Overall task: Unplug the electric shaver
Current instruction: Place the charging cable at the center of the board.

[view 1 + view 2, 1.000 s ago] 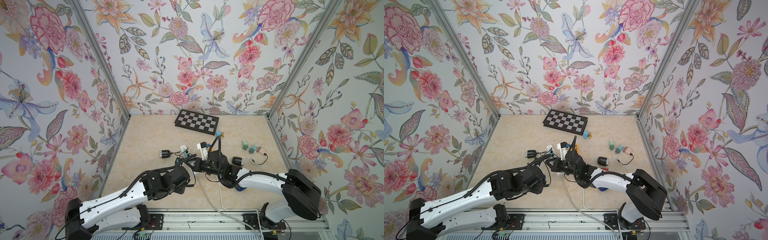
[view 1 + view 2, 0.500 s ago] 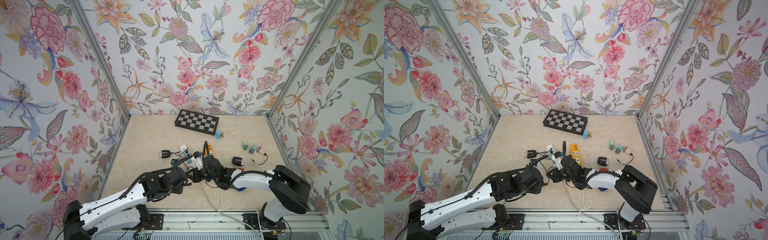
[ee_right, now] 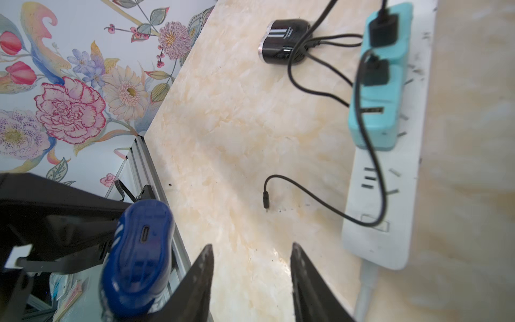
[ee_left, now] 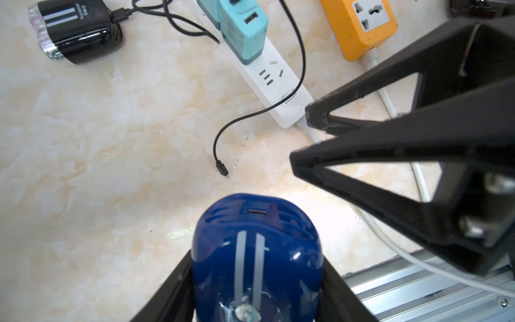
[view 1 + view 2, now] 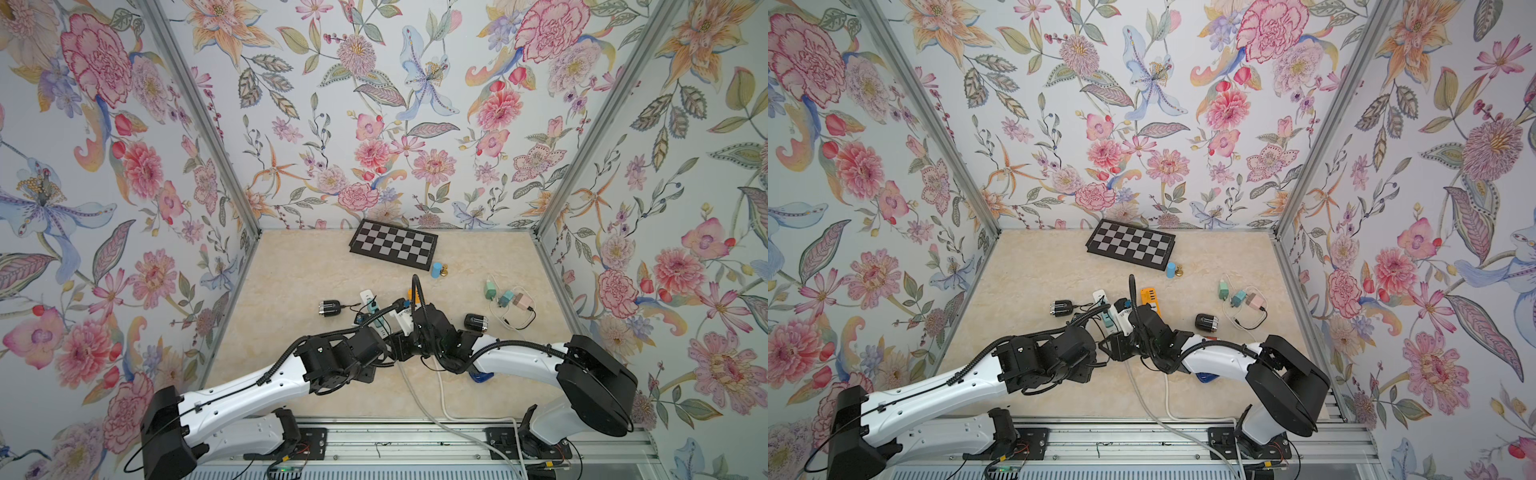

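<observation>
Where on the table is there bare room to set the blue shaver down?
Bare: far left, between chessboard, black shaver and wall; also the far right corner beyond the adapters. Crowded: the middle, around the white strip, loose cable and orange socket.

Black shaver (image 4: 75, 30) print blurred, nothing legible

Shaver (image 4: 256, 251) in left end effector (image 4: 257, 263). Cable end (image 4: 222, 168) on desk (image 4: 97, 139) between shaver and strip (image 4: 267, 78). Charger (image 4: 245, 30) on strip. Second shaver (image 5: 330, 308) left of strip; chessboard (image 5: 394, 249) behind, by back wall (image 5: 395, 124).
</observation>
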Robot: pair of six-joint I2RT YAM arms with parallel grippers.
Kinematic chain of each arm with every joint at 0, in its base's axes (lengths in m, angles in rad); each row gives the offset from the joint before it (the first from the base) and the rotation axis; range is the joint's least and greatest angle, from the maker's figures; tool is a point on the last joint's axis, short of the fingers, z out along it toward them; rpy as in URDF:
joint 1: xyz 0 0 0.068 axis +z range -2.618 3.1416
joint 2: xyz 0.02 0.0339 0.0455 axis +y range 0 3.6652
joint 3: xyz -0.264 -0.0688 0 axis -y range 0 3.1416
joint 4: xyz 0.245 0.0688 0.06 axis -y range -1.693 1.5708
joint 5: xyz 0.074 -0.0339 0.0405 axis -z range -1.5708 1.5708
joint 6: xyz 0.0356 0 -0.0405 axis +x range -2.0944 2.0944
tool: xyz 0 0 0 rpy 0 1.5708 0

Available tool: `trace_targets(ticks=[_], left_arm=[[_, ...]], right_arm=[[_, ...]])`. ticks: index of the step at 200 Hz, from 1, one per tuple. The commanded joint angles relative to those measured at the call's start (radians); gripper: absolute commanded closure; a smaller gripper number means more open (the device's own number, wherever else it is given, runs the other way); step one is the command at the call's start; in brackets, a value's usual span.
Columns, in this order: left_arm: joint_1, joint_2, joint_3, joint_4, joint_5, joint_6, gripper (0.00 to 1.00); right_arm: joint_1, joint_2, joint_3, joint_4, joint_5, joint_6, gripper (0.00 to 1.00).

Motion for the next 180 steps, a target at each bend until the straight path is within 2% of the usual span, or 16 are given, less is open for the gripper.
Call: trace_targets(ticks=[1, 22, 40, 71, 88, 106, 126, 158, 180], left_arm=[[-0.004, 0.073, 0.083, 0.021, 0.015, 0.098, 0.71], [-0.020, 0.168, 0.169, 0.025, 0.023, 0.175, 0.71], [-0.040, 0.271, 0.246, 0.027, 0.028, 0.250, 0.71], [-0.064, 0.464, 0.382, 0.038, 0.068, 0.367, 0.71], [-0.088, 0.554, 0.454, 0.055, 0.081, 0.428, 0.71], [-0.115, 0.668, 0.539, 0.054, 0.105, 0.482, 0.71], [-0.132, 0.773, 0.627, 0.067, 0.144, 0.514, 0.72], [-0.167, 0.925, 0.785, 0.035, 0.190, 0.533, 0.71], [-0.178, 1.042, 0.932, -0.067, 0.211, 0.499, 0.71]], right_arm=[[-0.072, -0.082, -0.036, -0.080, 0.027, -0.026, 0.53], [-0.147, -0.155, -0.048, -0.138, 0.038, -0.041, 0.53], [-0.263, -0.224, -0.083, -0.187, 0.038, -0.010, 0.53], [-0.557, -0.385, -0.107, -0.338, 0.048, -0.025, 0.52], [-0.687, -0.461, -0.105, -0.394, 0.047, -0.066, 0.47], [-0.847, -0.504, -0.105, -0.422, -0.009, -0.067, 0.45], [-0.977, -0.528, -0.101, -0.436, -0.063, -0.066, 0.45], [-1.023, -0.541, -0.059, -0.472, -0.017, -0.102, 0.44], [-1.045, -0.536, -0.041, -0.475, -0.004, -0.093, 0.44]])
